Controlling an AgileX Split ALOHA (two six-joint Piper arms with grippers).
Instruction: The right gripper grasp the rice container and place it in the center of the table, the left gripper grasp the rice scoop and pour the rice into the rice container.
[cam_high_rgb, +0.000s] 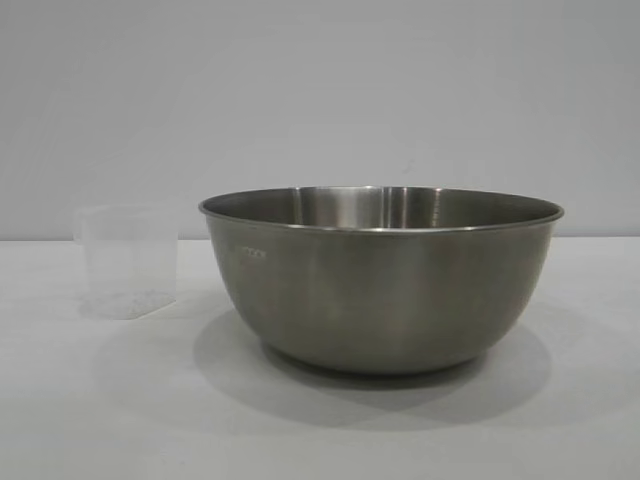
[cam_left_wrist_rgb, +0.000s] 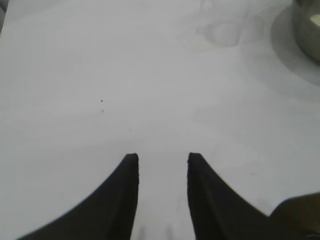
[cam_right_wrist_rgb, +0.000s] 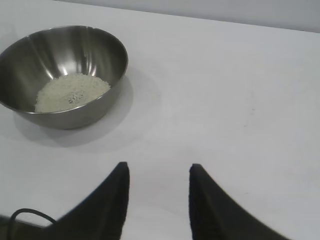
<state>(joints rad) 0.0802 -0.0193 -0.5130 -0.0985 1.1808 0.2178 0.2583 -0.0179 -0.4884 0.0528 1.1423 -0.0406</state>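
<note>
The rice container (cam_high_rgb: 380, 275), a big steel bowl, stands on the white table (cam_high_rgb: 100, 420) near the middle of the exterior view. The right wrist view shows a flat heap of rice (cam_right_wrist_rgb: 72, 92) inside the rice container (cam_right_wrist_rgb: 100, 55). The rice scoop (cam_high_rgb: 128, 260), a clear plastic cup, stands upright to the bowl's left with only a few grains at its bottom. My left gripper (cam_left_wrist_rgb: 163, 156) hangs open over bare table, well short of the faint rice scoop (cam_left_wrist_rgb: 225, 32) and the bowl's edge (cam_left_wrist_rgb: 307, 25). My right gripper (cam_right_wrist_rgb: 159, 166) is open too, empty, away from the bowl.
A plain pale wall runs behind the table. A thin black cable (cam_right_wrist_rgb: 25, 215) loops beside the right gripper. Neither arm shows in the exterior view.
</note>
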